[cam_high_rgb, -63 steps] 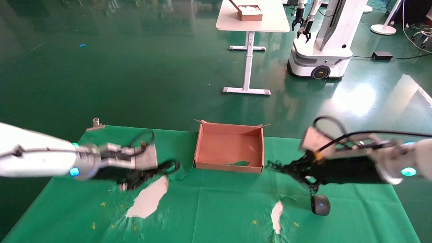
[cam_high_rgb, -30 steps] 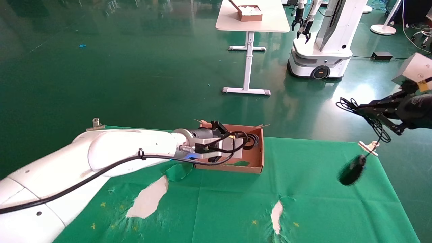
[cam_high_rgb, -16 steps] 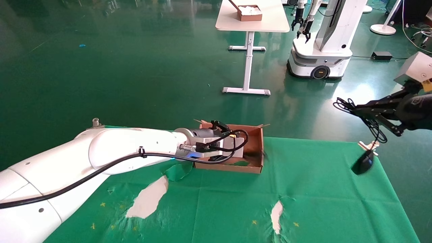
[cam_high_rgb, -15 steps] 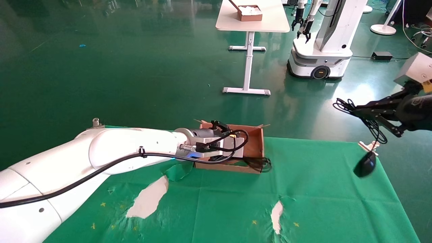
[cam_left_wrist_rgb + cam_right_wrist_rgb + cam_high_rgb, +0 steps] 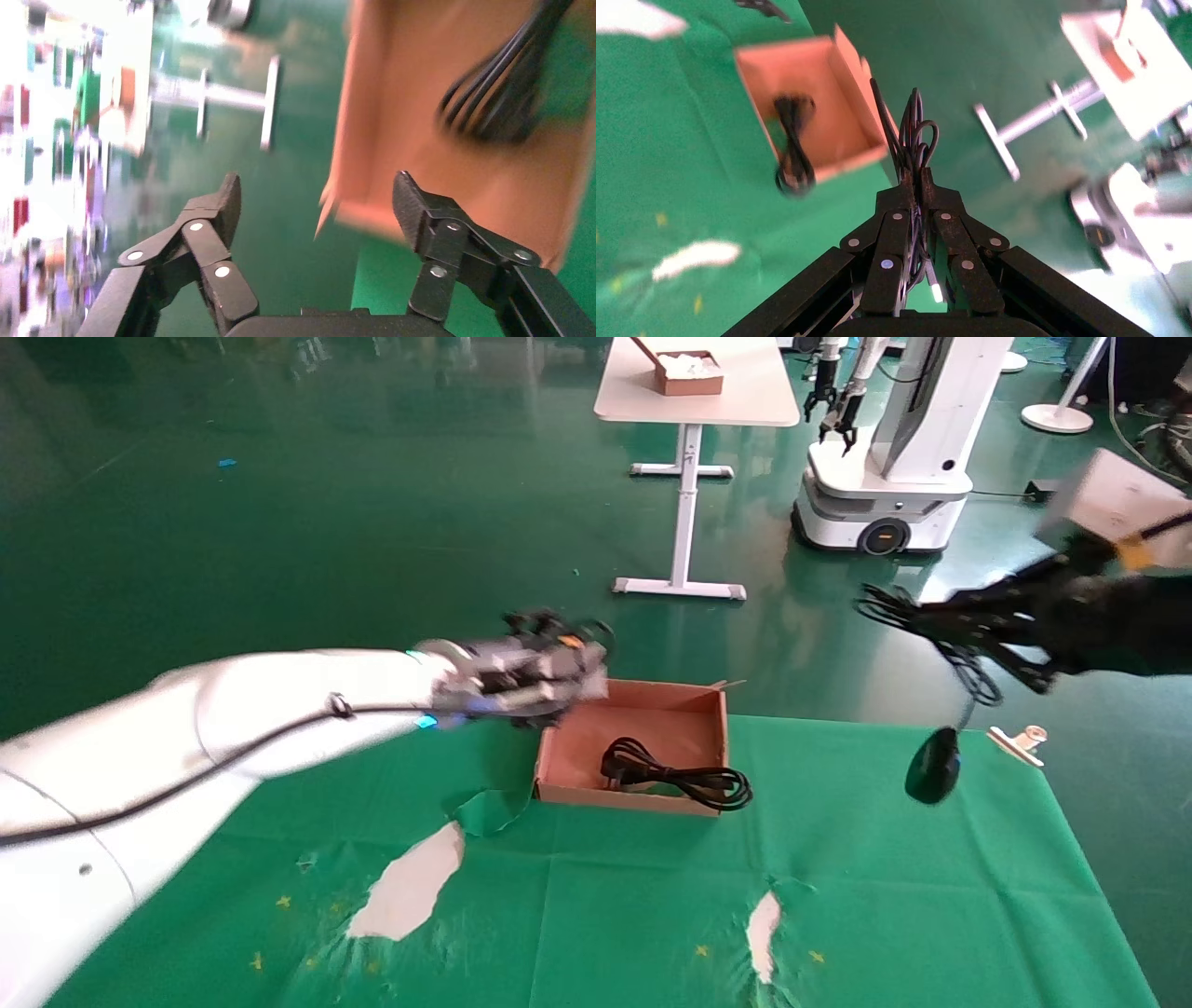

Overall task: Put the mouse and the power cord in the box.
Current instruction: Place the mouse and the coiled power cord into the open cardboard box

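Power cord boxed, mouse in the air over the green surface

The glossy black power cord lies in loose loops inside the shallow brown cardboard box, one loop draped over its near right wall; the left hand, fingers spread wide and empty, hovers above the box's far left corner. The right hand, clamped on the thin cable bundle, holds it high to the right of the box, so the small black oval mouse dangles below on its wire, clear of the torn green cloth. The carry will likely go best slow, letting the swinging mouse settle over the box opening, then lowering until the body rests on the cardboard before the grip parts, keeping the wire off the low walls.
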You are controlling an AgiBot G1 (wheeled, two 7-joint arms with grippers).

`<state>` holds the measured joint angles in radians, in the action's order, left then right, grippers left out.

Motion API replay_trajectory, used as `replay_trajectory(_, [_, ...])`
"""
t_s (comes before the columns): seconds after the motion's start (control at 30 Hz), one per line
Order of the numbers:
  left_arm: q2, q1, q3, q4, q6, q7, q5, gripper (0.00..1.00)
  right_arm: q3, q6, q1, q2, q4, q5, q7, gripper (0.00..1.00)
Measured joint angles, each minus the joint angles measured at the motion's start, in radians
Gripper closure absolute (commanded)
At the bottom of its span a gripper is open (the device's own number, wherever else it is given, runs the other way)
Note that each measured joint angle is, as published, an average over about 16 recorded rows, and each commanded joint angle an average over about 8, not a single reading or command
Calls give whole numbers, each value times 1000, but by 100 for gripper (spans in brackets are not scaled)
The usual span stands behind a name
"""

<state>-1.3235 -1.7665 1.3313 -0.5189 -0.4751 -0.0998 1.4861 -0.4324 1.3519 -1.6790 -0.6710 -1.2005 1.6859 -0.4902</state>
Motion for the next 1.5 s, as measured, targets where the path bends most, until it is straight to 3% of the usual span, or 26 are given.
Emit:
replay_trajectory(0.2, [80,-42,-17,50,-25,-14,-31,0,-32,-44,-23,-135,80,8,98,100])
replay_trajectory(0.47, [172,-66,-23,20,-68,-8,-39,0,-107,-134,-46,-376,249,64,262,100])
replay_trajectory(0.7, [195,-66,-10,-22,-65,33,-19,0,-178,-224,-61,-566,442,132,384,100])
replay_trajectory(0.9, [205,-66,2,-47,-58,66,-1,0,-222,-299,-70,-654,593,173,447,99])
replay_trajectory(0.93, [207,-66,3,-51,-57,70,1,0,-227,-311,-70,-663,615,177,453,90])
replay_trajectory(1.17, [214,-66,11,-68,-53,92,14,0,-248,-375,-71,-690,707,182,473,4])
replay_trajectory(1.2, [214,-66,12,-69,-53,94,14,0,-249,-380,-70,-691,712,181,474,0])
replay_trajectory(1.5, [215,-66,13,-71,-52,96,16,0,-251,-391,-68,-691,718,177,476,0])
